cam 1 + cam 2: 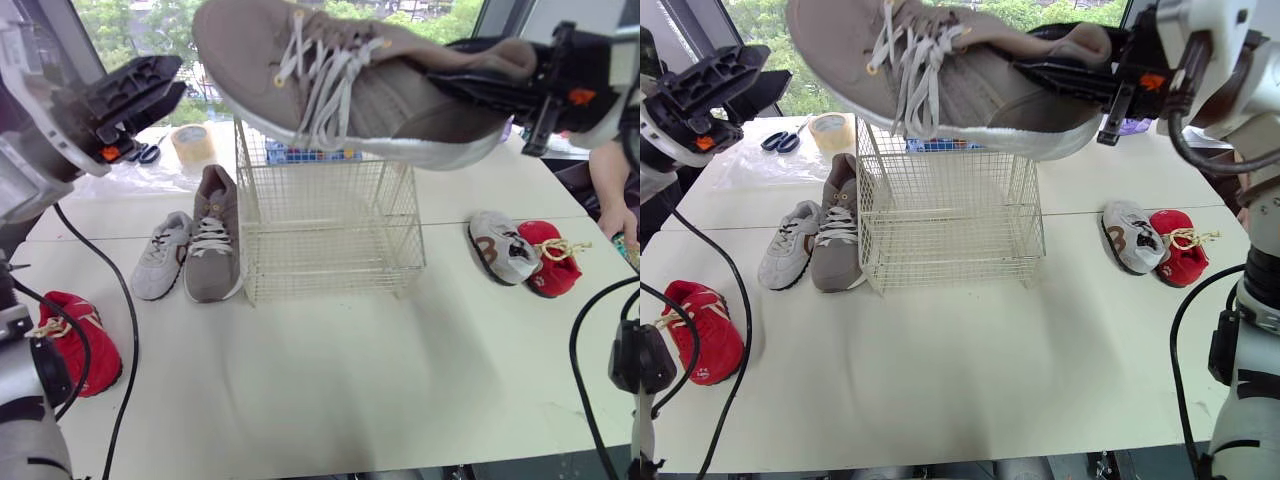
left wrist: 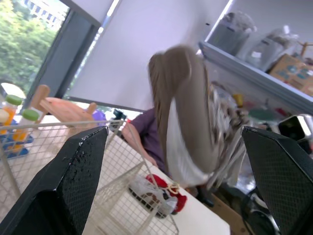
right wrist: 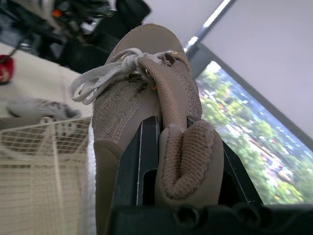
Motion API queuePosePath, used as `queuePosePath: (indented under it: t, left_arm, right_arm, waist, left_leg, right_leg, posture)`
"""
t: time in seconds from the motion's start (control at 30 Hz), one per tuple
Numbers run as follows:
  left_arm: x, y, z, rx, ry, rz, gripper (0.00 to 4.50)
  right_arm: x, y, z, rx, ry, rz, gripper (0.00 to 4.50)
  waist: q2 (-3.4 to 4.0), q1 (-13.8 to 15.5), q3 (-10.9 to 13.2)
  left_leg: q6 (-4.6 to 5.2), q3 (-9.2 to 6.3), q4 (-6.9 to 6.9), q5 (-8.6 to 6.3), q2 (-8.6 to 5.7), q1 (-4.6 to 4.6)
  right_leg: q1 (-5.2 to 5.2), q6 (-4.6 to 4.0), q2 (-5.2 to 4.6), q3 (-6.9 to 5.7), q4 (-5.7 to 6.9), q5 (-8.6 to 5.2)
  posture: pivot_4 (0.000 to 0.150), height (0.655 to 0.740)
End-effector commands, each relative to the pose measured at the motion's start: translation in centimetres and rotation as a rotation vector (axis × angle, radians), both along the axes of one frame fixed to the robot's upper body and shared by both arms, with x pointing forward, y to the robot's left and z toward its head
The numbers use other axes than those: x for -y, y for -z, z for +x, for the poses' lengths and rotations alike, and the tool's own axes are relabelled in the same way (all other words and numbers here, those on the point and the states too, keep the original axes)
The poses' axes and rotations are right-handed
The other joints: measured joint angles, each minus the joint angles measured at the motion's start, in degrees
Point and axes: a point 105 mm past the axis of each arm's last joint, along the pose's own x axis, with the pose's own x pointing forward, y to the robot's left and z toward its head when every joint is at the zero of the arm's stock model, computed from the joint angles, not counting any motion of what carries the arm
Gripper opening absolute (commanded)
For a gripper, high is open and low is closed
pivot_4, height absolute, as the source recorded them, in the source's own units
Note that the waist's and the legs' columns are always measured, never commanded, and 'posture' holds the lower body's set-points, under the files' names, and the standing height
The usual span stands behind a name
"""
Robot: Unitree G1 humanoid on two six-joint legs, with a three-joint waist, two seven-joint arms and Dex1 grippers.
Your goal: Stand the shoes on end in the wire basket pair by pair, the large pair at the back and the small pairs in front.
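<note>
While gripped at the heel collar by the clenched right gripper (image 1: 470, 85), held sole-down in the air over the open top of the wire basket (image 1: 330, 235): large brown shoe (image 1: 350, 80), toe toward the left gripper (image 1: 150, 90). Spread wide there, grasping nothing. Flat on the table (image 1: 330, 380) just left of the basket: matching brown shoe (image 1: 212, 240) beside small grey shoe (image 1: 160, 258). Well right of the basket: grey shoe (image 1: 503, 247) touching red shoe (image 1: 552, 257).

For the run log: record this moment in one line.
right gripper: shut on large taupe laced shoe, aloft | white wire basket: empty | left gripper: open, empty
</note>
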Motion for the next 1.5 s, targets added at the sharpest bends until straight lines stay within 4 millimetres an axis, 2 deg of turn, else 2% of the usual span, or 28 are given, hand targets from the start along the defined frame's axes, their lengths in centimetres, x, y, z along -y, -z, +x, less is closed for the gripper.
queuePosePath:
  t: [0.03,0.27,0.4,0.5,0.57,0.63,0.8,0.87,0.9,1.07,1.1,1.17,1.23,1.3,1.4,1.5]
  left_arm:
    - [0.6,-0.9,-0.4,0.044,0.038,0.033,4.5]
    - [2.1,0.0,-0.4,0.009,0.171,0.079,4.5]
    - [2.3,-0.2,-0.2,0.012,0.195,0.083,3.44]
    - [2.5,-0.2,-0.3,0.012,0.217,0.09,1.89]
    - [2.5,-0.1,-0.3,0.009,0.222,0.089,1.1]
    - [2.5,0.0,-0.3,0.007,0.218,0.091,0.57]
    - [2.2,0.0,0.4,-0.002,0.172,0.064,0.5]
    - [1.8,-0.1,0.5,-0.001,0.144,0.024,0.5]
    - [1.6,-0.2,0.6,-0.001,0.131,0.002,0.5]
    - [-0.2,0.1,0.6,0.024,-0.016,-0.11,0.5]
    - [-0.5,0.0,0.5,0.034,-0.044,-0.146,0.5]
    - [-1.3,-0.3,0.3,0.061,-0.104,-0.265,0.5]
    - [-1.5,-0.5,-0.2,0.081,-0.142,-0.376,0.5]
    - [-0.8,-0.4,-0.6,0.087,-0.144,-0.47,0.5]
    - [0.9,0.0,-0.6,0.076,-0.139,-0.566,0.5]
    - [2.0,0.3,0.1,0.078,-0.145,-0.62,0.5]
  right_arm:
    - [0.1,-1.1,-0.7,0.083,-0.026,0.016,0.32]
    - [-0.9,-0.3,-1.1,0.074,-0.08,-0.019,0.32]
    - [-1.2,0.1,-1.3,0.063,-0.094,-0.034,0.32]
    - [-1.3,0.4,-1.1,0.06,-0.091,-0.038,0.32]
    - [-1.5,0.5,-1.2,0.058,-0.095,-0.037,0.32]
    - [-1.6,0.4,-1.3,0.054,-0.103,-0.031,0.32]
    - [-1.4,0.4,-0.6,0.027,-0.085,0.008,0.32]
    - [-1.1,0.3,-0.1,-0.024,-0.082,0.068,1.34]
    - [-0.8,0.1,0.2,-0.046,-0.075,0.108,1.69]
    - [3.1,-2.0,2.4,-0.167,0.019,0.439,4.24]
    - [4.1,-2.1,2.8,-0.193,0.035,0.507,4.44]
    - [6.8,-1.7,4.6,-0.278,0.083,0.734,4.44]
    - [8.1,0.0,6.3,-0.426,0.076,0.94,4.44]
    - [7.1,1.7,7.0,-0.541,0.033,1.028,4.44]
    - [3.6,3.2,7.4,-0.661,-0.052,1.109,4.44]
    - [-2.4,3.5,6.2,-0.769,-0.237,1.086,4.44]
  waist:
    - [0.0,0.0,0.0]
    - [0.0,-0.1,0.0]
    - [0.0,-0.1,0.0]
    - [0.0,-0.1,0.0]
    - [0.0,-0.1,0.0]
    - [0.0,-0.1,0.0]
    - [0.0,-0.1,0.0]
    - [0.0,0.0,0.0]
    - [0.0,0.0,0.0]
    - [-0.01,0.0,0.0]
    - [-0.01,0.0,0.0]
    - [-0.01,0.0,0.0]
    - [-0.13,0.2,-0.1]
    - [-0.22,0.2,-0.1]
    - [-0.22,0.0,-0.1]
    - [-0.2,0.0,-0.1]
  left_leg:
    - [0.0,0.0,0.0,0.0,0.0,0.0]
    - [-0.01,0.01,0.0,0.01,0.0,-0.01]
    - [-0.01,0.02,0.0,0.01,0.01,-0.06]
    - [-0.01,0.02,0.0,0.01,0.01,-0.07]
    - [-0.01,0.02,0.0,0.01,0.02,-0.07]
    - [-0.01,0.01,0.0,0.01,0.03,-0.08]
    - [-0.01,0.01,0.02,0.01,0.03,-0.09]
    - [-0.01,0.01,0.04,0.01,0.03,-0.09]
    - [-0.01,0.01,0.05,0.01,0.03,-0.09]
    - [-0.05,-0.01,0.17,0.02,0.07,-0.17]
    - [-0.06,-0.01,0.19,0.03,0.08,-0.19]
    - [-0.06,-0.02,0.23,0.02,0.1,-0.21]
    - [-0.07,-0.03,0.32,0.02,0.13,-0.25]
    - [-0.3,-0.04,0.43,0.14,0.16,-0.28]
    - [-0.31,0.0,0.54,0.14,0.15,-0.31]
    - [-0.31,0.04,0.6,0.14,0.14,-0.31]
  right_leg:
    - [-0.01,0.0,0.0,0.0,0.01,0.0]
    - [-0.05,0.0,0.02,0.0,0.04,0.0]
    - [-0.11,0.0,0.05,0.0,0.06,0.0]
    - [-0.13,0.0,0.04,0.0,0.06,0.0]
    - [-0.13,0.0,0.04,0.0,0.06,0.0]
    - [-0.14,0.0,0.04,0.0,0.07,0.0]
    - [-0.14,0.0,0.02,0.0,0.07,0.0]
    - [-0.14,0.01,0.02,0.0,0.08,0.0]
    - [-0.14,0.01,0.01,0.01,0.09,0.0]
    - [-0.16,0.02,-0.13,0.03,0.13,0.02]
    - [-0.17,0.02,-0.15,0.03,0.13,0.02]
    - [-0.19,0.02,-0.16,0.03,0.15,0.02]
    - [-0.17,0.04,-0.19,0.03,0.18,0.04]
    - [-0.15,0.06,-0.23,0.03,0.18,0.06]
    - [-0.13,0.13,-0.24,0.04,0.23,0.11]
    - [-0.19,0.15,-0.19,0.07,0.38,0.13]
  posture:
    - [0.15,0.74]
    - [0.15,0.74]
    - [0.15,0.74]
    - [0.15,0.74]
    - [0.15,0.74]
    - [0.15,0.74]
    - [0.15,0.74]
    - [0.15,0.74]
    - [0.15,0.74]
    - [0.15,0.74]
    - [0.15,0.74]
    - [0.15,0.74]
    - [0.15,0.74]
    - [0.15,0.74]
    - [0.15,0.74]
    - [0.15,0.74]
